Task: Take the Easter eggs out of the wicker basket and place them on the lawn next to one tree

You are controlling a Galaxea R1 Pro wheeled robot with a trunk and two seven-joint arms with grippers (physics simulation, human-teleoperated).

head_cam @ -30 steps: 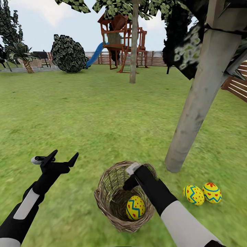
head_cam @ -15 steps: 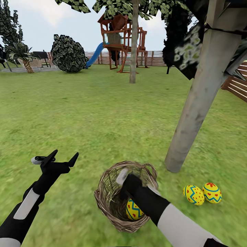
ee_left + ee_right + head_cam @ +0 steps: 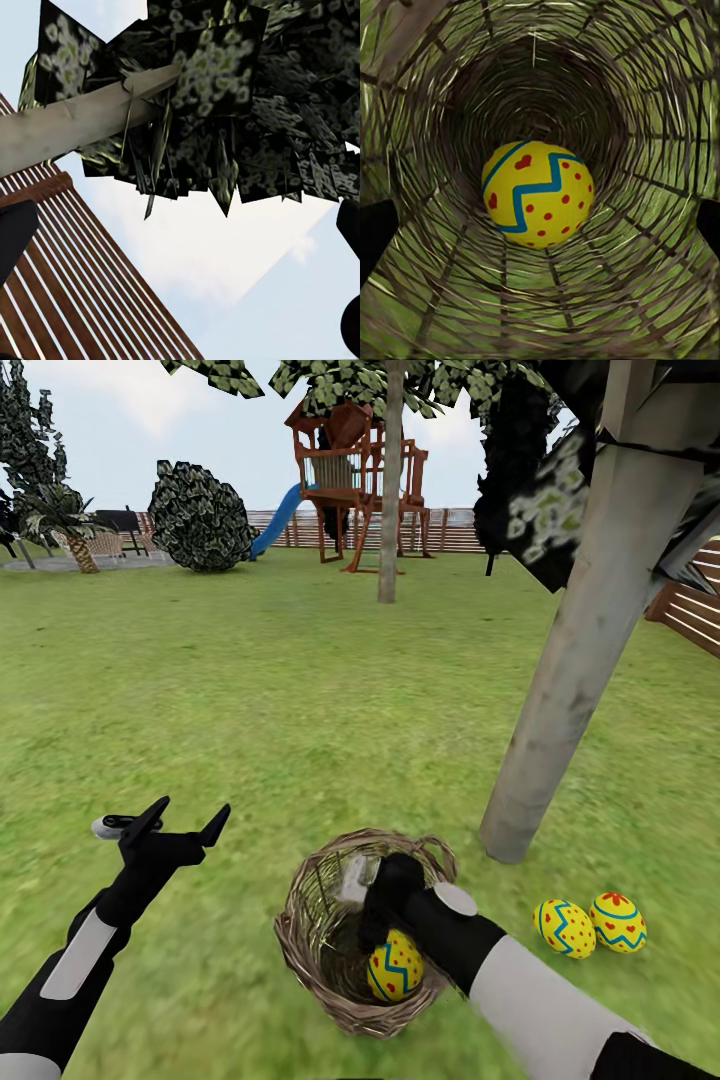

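I had my right gripper (image 3: 372, 920) down inside the basket (image 3: 310, 950), jaws apart over one egg (image 3: 538, 193). Two eggs (image 3: 590, 925) lay by the tree (image 3: 570, 680). My left gripper (image 3: 185, 818) was wide apart. I saw no writing.

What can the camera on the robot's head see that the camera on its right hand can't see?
The head camera alone takes in the two eggs lying on the lawn beside the tree trunk, the open left gripper held above the grass, and the play tower far off. The right wrist camera alone looks straight down the inside of the basket, so its woven wall rings the picture. Both show the wicker basket and the last egg at its bottom.
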